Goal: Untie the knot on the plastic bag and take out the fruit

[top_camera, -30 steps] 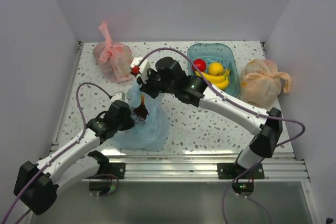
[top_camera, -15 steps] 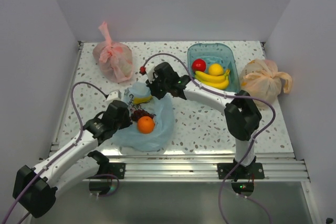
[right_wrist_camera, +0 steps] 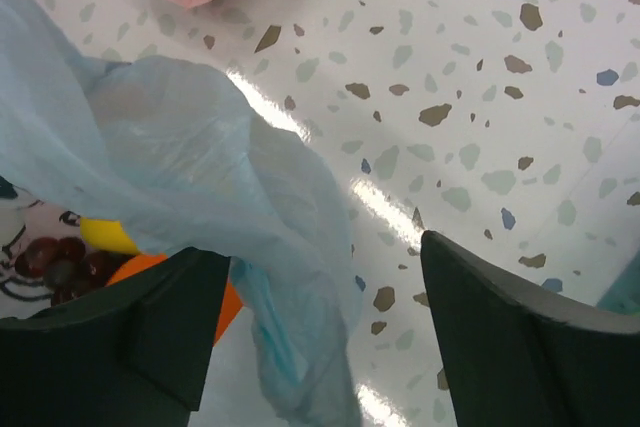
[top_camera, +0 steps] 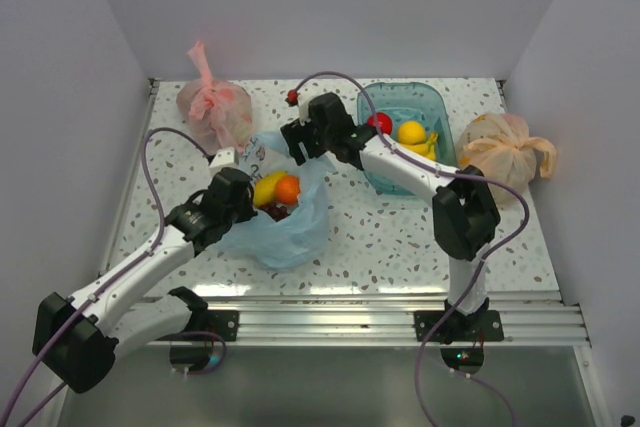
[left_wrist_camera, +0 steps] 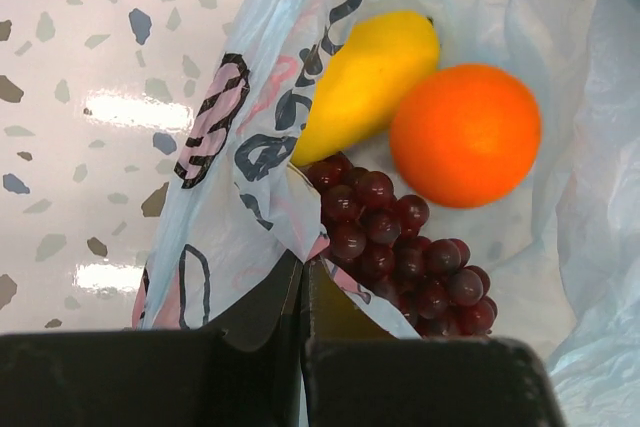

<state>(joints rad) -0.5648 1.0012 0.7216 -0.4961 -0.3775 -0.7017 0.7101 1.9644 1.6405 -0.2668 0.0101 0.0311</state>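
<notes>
The light blue plastic bag (top_camera: 290,232) lies open in the middle of the table, its printed edge (left_wrist_camera: 225,147) pinched in my shut left gripper (left_wrist_camera: 302,269). Fruit lies inside it: a yellow one (left_wrist_camera: 370,77), an orange (left_wrist_camera: 465,134) and dark grapes (left_wrist_camera: 405,262). My right gripper (top_camera: 296,143) hovers at the bag's far edge, open; a loose fold of blue film (right_wrist_camera: 290,277) hangs between its fingers, which do not close on it. More fruit lies in the teal basin (top_camera: 432,105): a red apple (top_camera: 379,124), a yellow round fruit (top_camera: 411,131) and bananas (top_camera: 418,151).
A knotted pink bag (top_camera: 213,113) sits at the back left, close to the right gripper. A knotted orange bag (top_camera: 497,155) sits at the right, next to the basin. White walls close in the speckled table (top_camera: 390,237) on three sides.
My right gripper has let go of the bag and opened, drawing back toward the far side. The bag has shifted away from the front edge, and the yellow fruit, orange and grapes now show.
</notes>
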